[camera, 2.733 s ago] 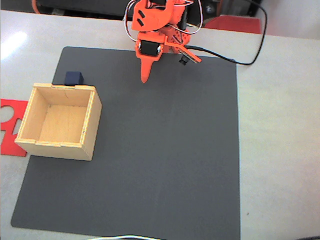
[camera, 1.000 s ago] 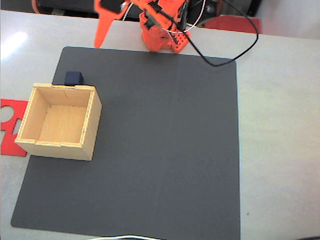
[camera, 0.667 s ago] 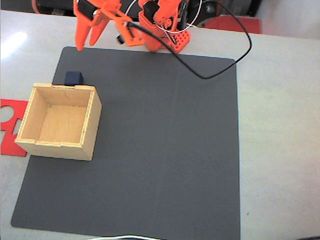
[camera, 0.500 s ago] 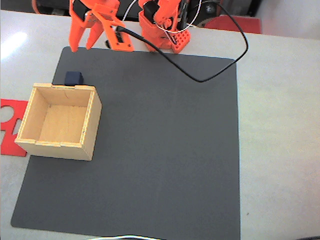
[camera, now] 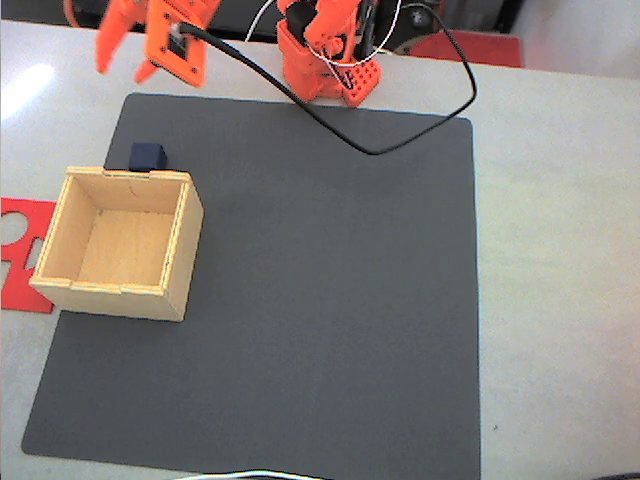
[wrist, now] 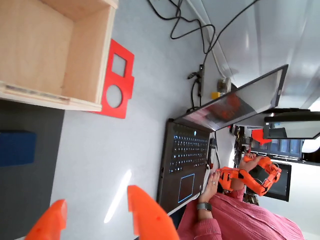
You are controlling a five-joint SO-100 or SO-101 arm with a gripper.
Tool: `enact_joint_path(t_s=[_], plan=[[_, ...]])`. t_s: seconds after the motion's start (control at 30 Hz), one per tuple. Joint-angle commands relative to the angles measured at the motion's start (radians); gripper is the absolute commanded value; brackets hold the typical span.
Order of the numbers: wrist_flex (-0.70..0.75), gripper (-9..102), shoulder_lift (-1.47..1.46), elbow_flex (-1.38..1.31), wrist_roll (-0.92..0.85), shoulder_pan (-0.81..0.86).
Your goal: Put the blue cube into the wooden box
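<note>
The blue cube sits on the dark mat, tight against the outside of the wooden box on the wall toward my base — touching it or just beside it, I cannot tell which. In the wrist view it shows as a flat navy patch at the left edge, partly cut off, its faces plain and squarish, so no side looks longer to grip across. My claw hangs over the pale worktop just past the mat's far edge in the fixed view, empty, its two orange prongs spread apart; the wrist view shows the tips with bare worktop between them. The relation that matters: the cube lies below my claw in the fixed view and a touch to the right, toward the box — so I judge the reach must come back over the mat and down. The wall right behind the cube leaves little room for a prong there; straddling it parallel to that wall looks safer. A red cut-out sheet lies beyond the box.
</note>
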Motion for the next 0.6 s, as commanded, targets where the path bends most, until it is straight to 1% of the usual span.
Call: enact_joint_path(t_s=[0.0, 0.13, 0.33, 0.57], plan=[[-0.025, 13, -0.089, -0.081, 0.017, 0.023], [-0.032, 12, -0.290, -0.155, 0.032, 0.060], [-0.061, 12, -0.314, -0.156, 0.049, 0.071], [-0.063, 12, -0.506, -0.238, 0.061, 0.071]])
